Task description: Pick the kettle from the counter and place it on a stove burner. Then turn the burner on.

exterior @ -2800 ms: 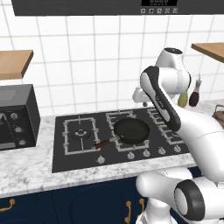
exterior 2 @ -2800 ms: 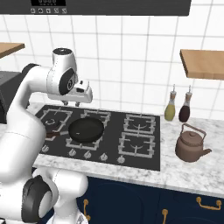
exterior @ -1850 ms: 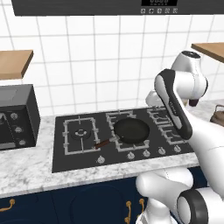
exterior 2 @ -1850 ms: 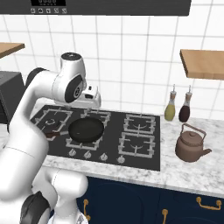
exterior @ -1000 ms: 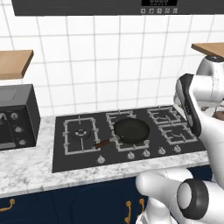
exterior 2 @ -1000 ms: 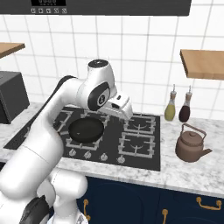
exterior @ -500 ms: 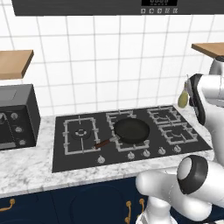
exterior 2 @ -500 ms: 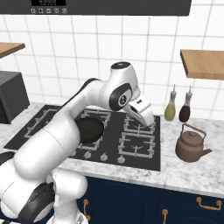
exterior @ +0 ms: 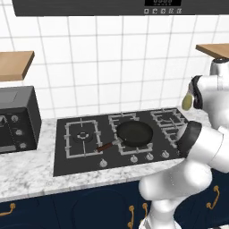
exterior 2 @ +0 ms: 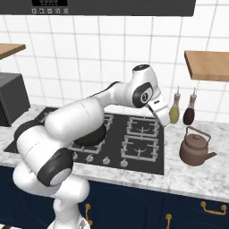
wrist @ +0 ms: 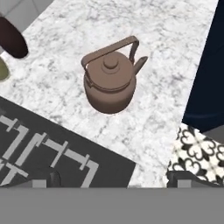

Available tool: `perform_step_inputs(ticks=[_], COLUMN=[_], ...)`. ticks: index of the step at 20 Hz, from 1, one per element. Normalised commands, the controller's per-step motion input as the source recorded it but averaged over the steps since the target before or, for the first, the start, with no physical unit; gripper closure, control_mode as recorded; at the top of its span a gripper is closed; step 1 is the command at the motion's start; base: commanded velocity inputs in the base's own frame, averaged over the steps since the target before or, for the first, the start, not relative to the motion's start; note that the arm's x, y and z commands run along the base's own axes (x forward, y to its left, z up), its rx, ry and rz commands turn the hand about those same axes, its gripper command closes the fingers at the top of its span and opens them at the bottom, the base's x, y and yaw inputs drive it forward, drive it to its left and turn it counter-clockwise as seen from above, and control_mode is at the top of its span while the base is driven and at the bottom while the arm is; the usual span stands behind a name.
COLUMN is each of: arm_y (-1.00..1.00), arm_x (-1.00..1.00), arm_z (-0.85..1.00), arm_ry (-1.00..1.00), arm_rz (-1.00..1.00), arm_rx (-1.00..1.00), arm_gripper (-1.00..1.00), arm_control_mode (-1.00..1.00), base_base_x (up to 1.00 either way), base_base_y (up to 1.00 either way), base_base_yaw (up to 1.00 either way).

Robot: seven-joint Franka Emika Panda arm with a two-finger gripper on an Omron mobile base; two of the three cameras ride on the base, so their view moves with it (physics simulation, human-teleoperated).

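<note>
Brown-copper kettle (wrist: 109, 83), grey-white marbled counter (wrist: 166, 109)

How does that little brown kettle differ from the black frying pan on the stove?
The kettle is copper-brown, squat and rounded, with an arched handle and spout; the frying pan is black, wide and flat, with a straight reddish handle. The kettle stands on the marble counter right of the cooktop; the frying pan sits on a burner grate. Both are upright.

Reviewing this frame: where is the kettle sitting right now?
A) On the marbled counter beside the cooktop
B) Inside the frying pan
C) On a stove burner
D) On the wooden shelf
A: the kettle stands on the counter, off the cooktop's right edge, near the two bottles.
</note>
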Motion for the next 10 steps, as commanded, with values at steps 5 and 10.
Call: perform_step_inputs(ticks=[5,10], arm_y=[-0.5,-0.61], arm_x=[0.55,0.25], arm_z=[-0.05,-0.39], arm_ry=[0.0,0.0], arm_rz=[-0.09,-0.04], arm_rx=[0.03,0.09], arm_gripper=[-1.0,-1.0], arm_control_mode=[-1.0,-1.0], base_base_x=[0.0,0.0], base_base_y=[0.0,0.0], base_base_yaw=[0.0,0.0])
